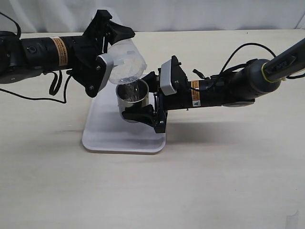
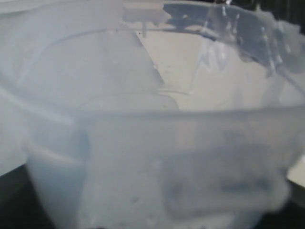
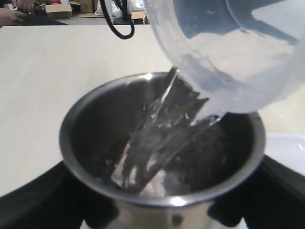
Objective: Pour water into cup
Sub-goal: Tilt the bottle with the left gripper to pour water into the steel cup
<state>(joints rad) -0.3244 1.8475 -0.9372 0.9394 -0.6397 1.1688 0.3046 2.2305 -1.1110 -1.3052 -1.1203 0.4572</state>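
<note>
1. We judge the step in hand to be the pour itself. The left hand (image 1: 113,51) reaches in from 9 o'clock in the exterior view. It is clenched around the translucent plastic container with a blue-white label (image 1: 128,59), whose mouth tips down toward 5 o'clock.
2. The right hand (image 1: 144,98) comes in from 3 o'clock and grasps the short shiny stainless-steel cup (image 1: 129,98) between its fingers. The cup is near the centre of that view, at 5 o'clock of the container. It is over the 1 o'clock part of the flat white tray (image 1: 109,138) on the pale table (image 1: 228,171). We cannot tell whether the cup rests on the tray or is lifted off it.
3. The clear water (image 3: 157,138) runs in a thin sheet from the container's lip, and it lands inside the cup's dark interior.
4. To pour well, we would hold the cup level and steady. The lip belongs over the cup's mouth, close to the rim but not knocking it.
5. We would deepen the tilt slowly, so the last of the water does not surge past the rim. We would then right the container before drawing it away toward 9 o'clock.
</note>
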